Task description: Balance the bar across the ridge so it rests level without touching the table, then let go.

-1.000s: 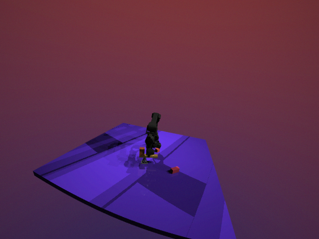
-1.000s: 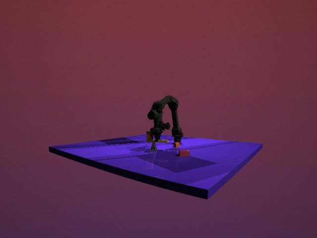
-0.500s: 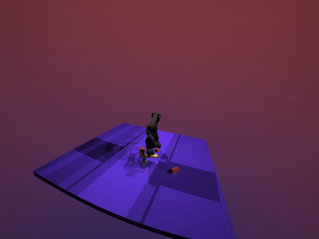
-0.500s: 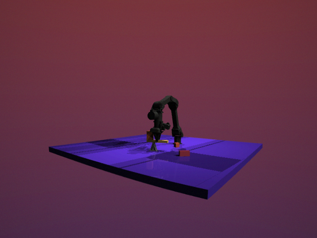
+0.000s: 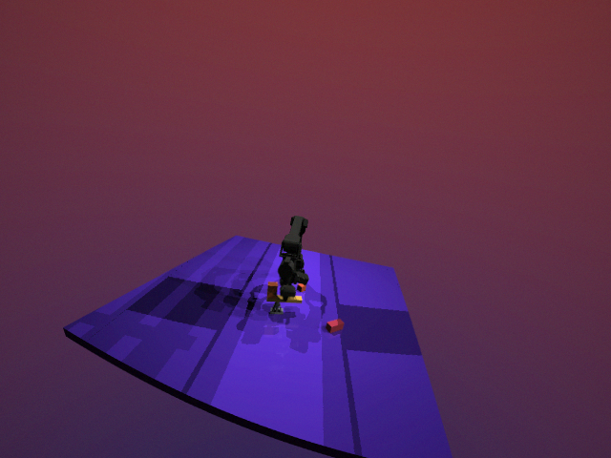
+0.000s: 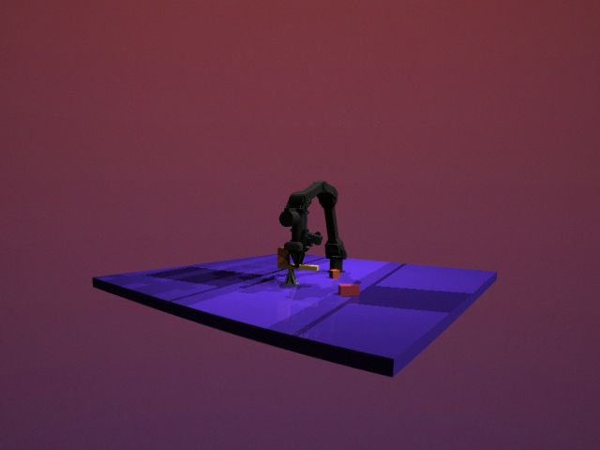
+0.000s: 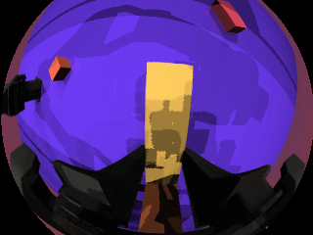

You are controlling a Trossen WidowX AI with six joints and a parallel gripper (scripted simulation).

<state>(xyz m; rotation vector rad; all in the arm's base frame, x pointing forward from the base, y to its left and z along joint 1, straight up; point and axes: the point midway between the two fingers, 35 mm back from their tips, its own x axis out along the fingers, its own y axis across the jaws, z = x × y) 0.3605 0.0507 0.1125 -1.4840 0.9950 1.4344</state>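
The yellow bar [image 5: 295,299] [image 6: 308,267] [image 7: 168,88] has an upright orange-brown block [image 5: 272,289] [image 6: 282,256] [image 7: 149,208] at one end. It looks about level, above the table. My gripper [image 5: 285,297] [image 6: 297,264] [image 7: 163,151] is shut on the bar, near its block end. The small dark ridge [image 5: 276,309] [image 6: 291,279] stands on the table under the bar, near the block end. Its top looks very close to the bar's underside; whether they touch cannot be told. The ridge is hidden in the wrist view.
A red block [image 5: 335,325] [image 6: 349,290] [image 7: 228,17] lies on the table [image 5: 276,385] [image 6: 421,329] to the right of the ridge in the top and exterior views. A small orange cube [image 5: 301,287] [image 6: 334,273] [image 7: 60,69] lies nearer the arm's base [image 6: 335,263].
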